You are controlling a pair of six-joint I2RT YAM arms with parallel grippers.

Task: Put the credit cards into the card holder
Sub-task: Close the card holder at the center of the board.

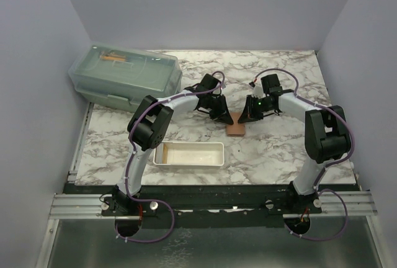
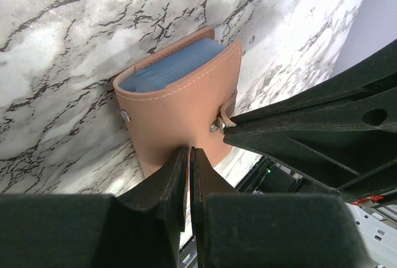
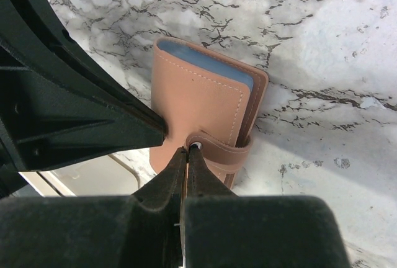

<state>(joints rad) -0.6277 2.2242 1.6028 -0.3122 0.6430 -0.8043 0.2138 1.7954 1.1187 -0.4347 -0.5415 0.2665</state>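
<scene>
Two arms reach in over the marble table point(image 1: 279, 150) in the top view and meet in the middle. The left gripper point(image 1: 224, 118) and the right gripper point(image 1: 244, 119) come down side by side over the small brown card holder point(image 1: 236, 129), which lies on the table between them. A white tray point(image 1: 188, 154) sits nearer the arm bases, and a clear plastic box with a lid point(image 1: 127, 77) stands at the far left. In the left wrist view the card holder point(image 2: 180, 107) lies folded shut, and the blue credit cards point(image 2: 173, 66) show at its open far edge, tucked inside. The left gripper point(image 2: 190, 151) has its fingers almost together, with only a thin slit between them, and their tips touch the flat face of the holder. Nothing can be seen between them. In the right wrist view the blue cards point(image 3: 205, 60) peek out along the top of the holder point(image 3: 198, 107). A brown strap point(image 3: 226, 153) wraps round from the right side. The right gripper point(image 3: 187, 151) is closed to a thin line, and its tips sit right at the strap's stud point(image 3: 196, 146); whether they pinch the strap cannot be told.
</scene>
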